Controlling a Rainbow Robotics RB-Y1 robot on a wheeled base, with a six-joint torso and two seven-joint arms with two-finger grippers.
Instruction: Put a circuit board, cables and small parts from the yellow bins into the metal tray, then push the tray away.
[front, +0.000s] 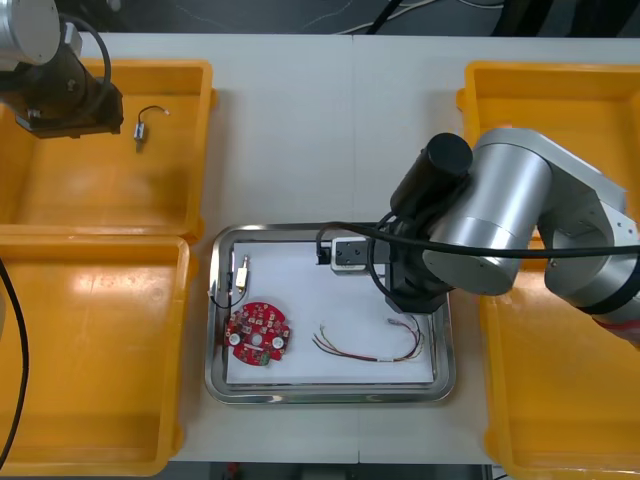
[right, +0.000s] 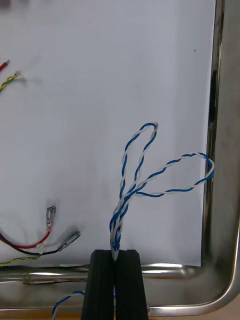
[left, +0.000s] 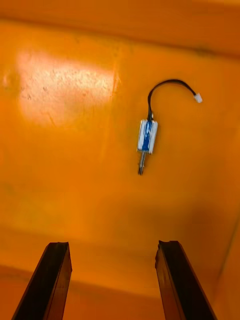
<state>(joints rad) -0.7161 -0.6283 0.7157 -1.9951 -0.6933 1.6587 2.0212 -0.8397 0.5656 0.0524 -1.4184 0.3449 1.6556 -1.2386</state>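
Note:
My right gripper (right: 115, 270) is shut on a twisted blue and white cable (right: 150, 170), whose loops hang over the white inside of the metal tray (right: 222, 200) near its rim. In the front view the right arm (front: 490, 215) reaches over the tray's (front: 215, 300) right side. A round red circuit board (front: 258, 335), a small metal part (front: 240, 275) and a red and yellow cable (front: 370, 345) lie in the tray. My left gripper (left: 115, 280) hangs open above a small metal part with a black lead (left: 146, 137) in the far left yellow bin (front: 180, 80).
The near left yellow bin (front: 100, 330) and two yellow bins at the right (front: 560, 400) flank the tray. The red and yellow cable's ends (right: 50, 240) lie close beside my right fingers. Bare table stretches beyond the tray's far rim.

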